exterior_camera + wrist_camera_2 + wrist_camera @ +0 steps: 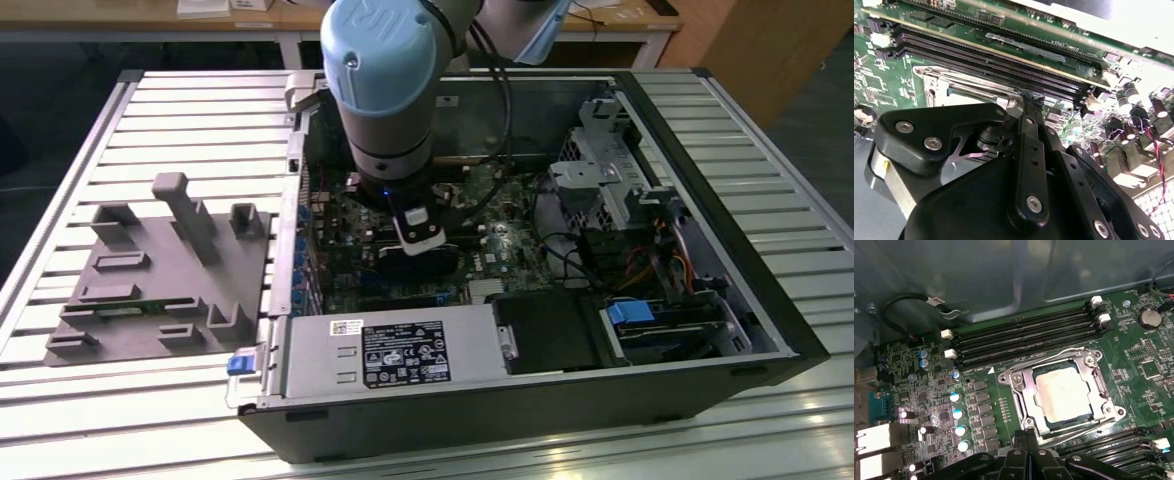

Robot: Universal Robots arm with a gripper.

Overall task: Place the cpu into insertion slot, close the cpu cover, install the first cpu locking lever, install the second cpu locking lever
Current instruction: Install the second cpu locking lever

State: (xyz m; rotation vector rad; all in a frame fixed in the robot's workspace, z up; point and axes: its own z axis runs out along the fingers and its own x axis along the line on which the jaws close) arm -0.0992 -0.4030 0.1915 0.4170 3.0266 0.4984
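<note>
Pale slatted table (160, 110); behind it, possibly wooden desks (240, 22), dim floor.

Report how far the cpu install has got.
The cpu sits in the insertion slot, and the cpu cover lies closed over it, its window framing the chip. A wire locking lever runs along one edge; whether either lever is latched cannot be told. The gripper is at the socket's edge, fingers together, apparently working a lever.
</note>
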